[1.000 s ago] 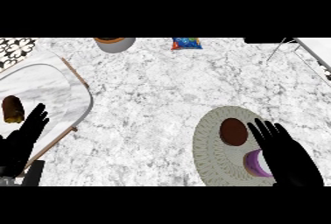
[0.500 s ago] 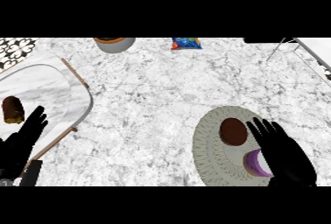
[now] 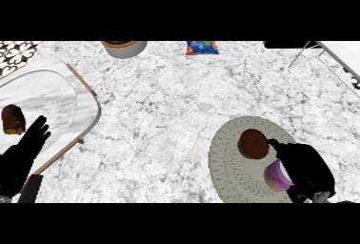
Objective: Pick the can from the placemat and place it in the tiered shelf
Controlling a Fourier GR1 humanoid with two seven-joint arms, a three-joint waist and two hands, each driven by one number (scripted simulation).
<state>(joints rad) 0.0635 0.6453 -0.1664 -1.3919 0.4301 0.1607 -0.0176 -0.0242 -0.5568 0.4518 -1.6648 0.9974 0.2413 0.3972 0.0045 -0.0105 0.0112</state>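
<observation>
Right hand (image 3: 304, 167) has curled its fingers over the placemat (image 3: 228, 157), lower right, and now sits just right of the brown-topped can (image 3: 253, 143), up against its edge. I can't tell its grip. Left hand (image 3: 25, 152) rests spread, lower left.

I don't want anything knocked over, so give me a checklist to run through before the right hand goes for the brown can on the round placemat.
1. Brown cylindrical can upright on the round woven placemat: ok.
2. Right hand close beside the can's right side: ok.
3. Hold on the can: cannot tell.
4. Purple object clear of the right hand: not ok, it is partly hidden under it.
5. Bare spot on the white marble tiered shelf: ok, beside a brown item.
6. Left hand away from the shelf: not ok, it rests open over the near part.
</observation>
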